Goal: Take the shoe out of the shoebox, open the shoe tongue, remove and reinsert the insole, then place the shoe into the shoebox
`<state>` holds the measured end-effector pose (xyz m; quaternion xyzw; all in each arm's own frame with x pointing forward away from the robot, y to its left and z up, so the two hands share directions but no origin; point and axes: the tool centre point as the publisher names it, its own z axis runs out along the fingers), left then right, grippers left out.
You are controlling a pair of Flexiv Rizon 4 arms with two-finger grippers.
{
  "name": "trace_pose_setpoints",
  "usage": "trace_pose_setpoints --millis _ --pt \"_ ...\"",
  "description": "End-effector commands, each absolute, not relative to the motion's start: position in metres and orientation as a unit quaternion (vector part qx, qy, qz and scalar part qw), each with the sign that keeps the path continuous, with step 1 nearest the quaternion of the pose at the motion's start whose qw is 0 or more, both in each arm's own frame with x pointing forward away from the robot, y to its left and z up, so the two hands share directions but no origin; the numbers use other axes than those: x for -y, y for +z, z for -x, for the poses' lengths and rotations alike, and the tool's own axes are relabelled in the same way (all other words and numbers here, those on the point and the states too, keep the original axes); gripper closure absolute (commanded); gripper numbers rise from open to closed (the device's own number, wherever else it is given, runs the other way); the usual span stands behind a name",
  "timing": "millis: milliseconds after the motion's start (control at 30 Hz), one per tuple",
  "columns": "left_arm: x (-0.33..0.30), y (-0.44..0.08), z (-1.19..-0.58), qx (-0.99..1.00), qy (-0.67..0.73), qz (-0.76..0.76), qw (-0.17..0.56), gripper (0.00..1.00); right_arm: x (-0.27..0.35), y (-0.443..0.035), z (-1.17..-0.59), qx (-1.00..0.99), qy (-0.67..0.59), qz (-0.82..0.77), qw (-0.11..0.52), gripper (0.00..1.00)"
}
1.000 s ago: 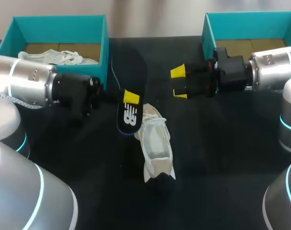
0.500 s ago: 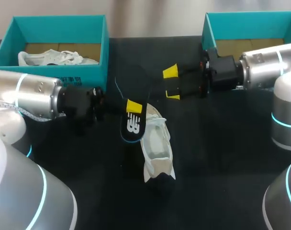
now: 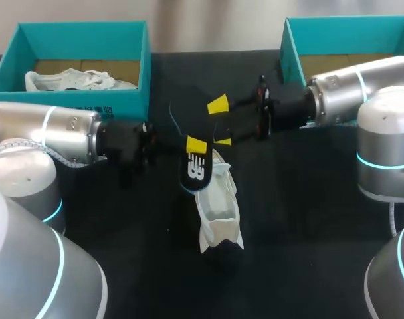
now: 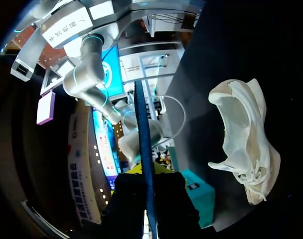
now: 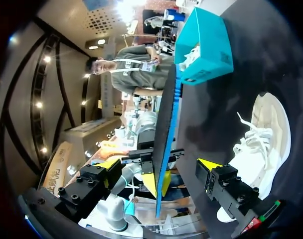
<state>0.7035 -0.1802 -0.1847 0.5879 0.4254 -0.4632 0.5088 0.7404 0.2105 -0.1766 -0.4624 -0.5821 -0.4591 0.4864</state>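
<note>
Head view: the insole (image 3: 193, 166) is pinched by the left gripper (image 3: 195, 147), held high, well clear of the shoe (image 3: 219, 207). The shoe lies on the table (image 3: 308, 232), its long axis running towards the camera. The right gripper (image 3: 221, 123) is spread, its tips set either side of the insole's upper part; no touch can be made out.

Left wrist view: the insole (image 4: 144, 144) is seen edge-on, clamped in the left gripper (image 4: 148, 175), and the shoe (image 4: 247, 144) lies apart, off to one side.

Right wrist view: the right gripper (image 5: 159, 167) stands wide, with the insole (image 5: 165, 129) edge-on between its fingers and the shoe (image 5: 263, 134) beside and below.

The left arm is judged the nearer for reinsertion; the insole's long axis has yet to be laid along the shoe's
</note>
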Motion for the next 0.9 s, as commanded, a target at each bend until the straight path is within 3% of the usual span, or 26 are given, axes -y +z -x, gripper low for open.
trace_pose_setpoints --millis 33,133,200,300,333,433,533,900 --pt "0.184 -0.187 -0.704 -0.427 -0.462 -0.583 0.514 1.00 -0.216 -0.179 -0.736 0.573 -0.466 0.471 0.482 0.07" --pt "0.186 -0.189 -0.703 -0.429 -0.458 -0.582 0.518 1.00 -0.220 -0.178 -0.738 0.570 -0.462 0.483 0.479 0.18" --pt "0.187 -0.189 -0.703 -0.431 -0.458 -0.577 0.521 1.00 -0.222 -0.178 -0.740 0.567 -0.462 0.488 0.477 0.31" --pt "0.188 -0.189 -0.703 -0.430 -0.457 -0.575 0.525 1.00 -0.225 -0.179 -0.742 0.563 -0.462 0.493 0.476 0.36" --pt "0.189 -0.189 -0.703 -0.430 -0.456 -0.575 0.526 1.00 -0.226 -0.180 -0.743 0.562 -0.463 0.493 0.476 0.42" --pt "0.190 -0.190 -0.703 -0.429 -0.456 -0.574 0.527 1.00 -0.230 -0.182 -0.744 0.558 -0.461 0.498 0.478 0.43" --pt "0.192 -0.195 -0.703 -0.431 -0.452 -0.577 0.526 1.00 -0.232 -0.184 -0.744 0.553 -0.461 0.500 0.481 0.51" --pt "0.197 -0.198 -0.705 -0.432 -0.450 -0.570 0.534 1.00 -0.234 -0.188 -0.744 0.542 -0.464 0.506 0.485 0.64"
